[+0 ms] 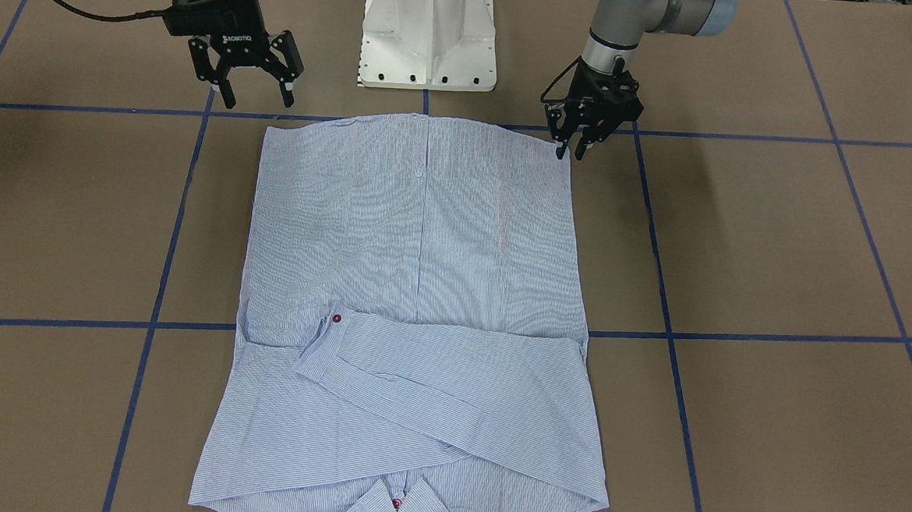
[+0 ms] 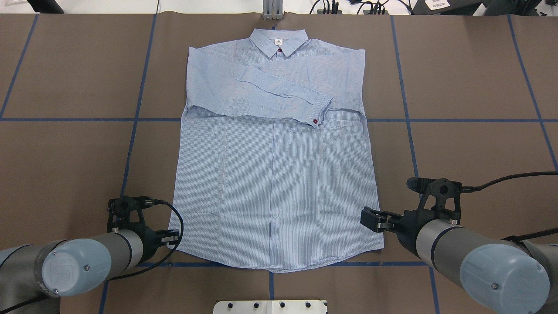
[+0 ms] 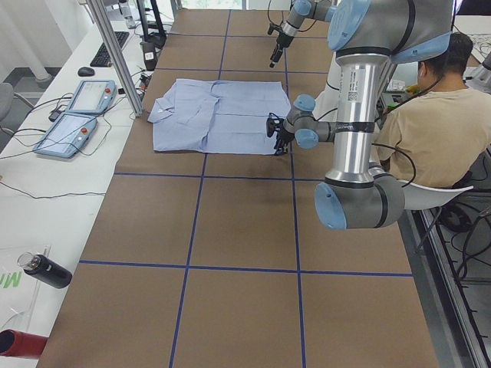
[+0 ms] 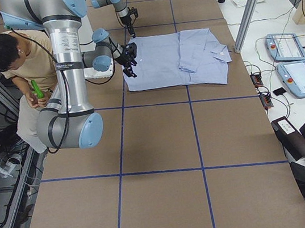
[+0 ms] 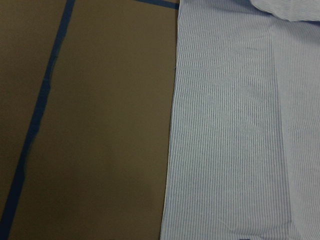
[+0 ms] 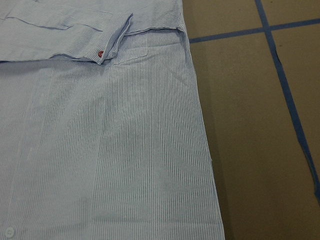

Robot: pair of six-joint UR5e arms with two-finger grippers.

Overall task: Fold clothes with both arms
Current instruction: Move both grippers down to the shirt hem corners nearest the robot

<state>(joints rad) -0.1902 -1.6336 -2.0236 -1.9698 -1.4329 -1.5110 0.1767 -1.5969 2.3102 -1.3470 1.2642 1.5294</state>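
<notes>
- Table [image 2: 65, 78]: brown top with a blue tape grid. Only the side cams show the white benches along its far end.
- Shirt [image 2: 274, 174]: one pinstriped button-up, lying flat in the middle of the table and buttoned. The hem is toward the robot and the collar is away from it. Both sleeves are folded across the chest.
- Arms: two. The left arm [image 2: 78, 266] and right arm [image 2: 479, 261] come in at either hem corner. From overhead their bulk blocks most of the grippers, and the front cam shows those better.
- Person [image 3: 430, 123]: one, seated behind the robot, seen only in the side views.
- Pedestal base [image 1: 428, 36]: white, just past the hem.
- Teach pendants: two, one [image 3: 88, 96] next to the other [image 3: 65, 132] on the bench past the collar.
- Right gripper [image 1: 255, 97]: fingers spread wide and holding nothing. It sits beside its hem corner, clear of the cloth.
- Left gripper [image 1: 571, 151]: fingertips show a small gap with nothing in it. It's right at its hem corner, and I can't tell if it touches.
- Neither wrist cam shows any fingers. The left one shows the shirt edge and tape, the right one the cuff and side seam.
- Bottle [image 3: 46, 270]: one, black, on the near bench.
- Red buttons: two, the collar button [image 2: 279, 52] and the cuff button [image 2: 315, 121].
</notes>
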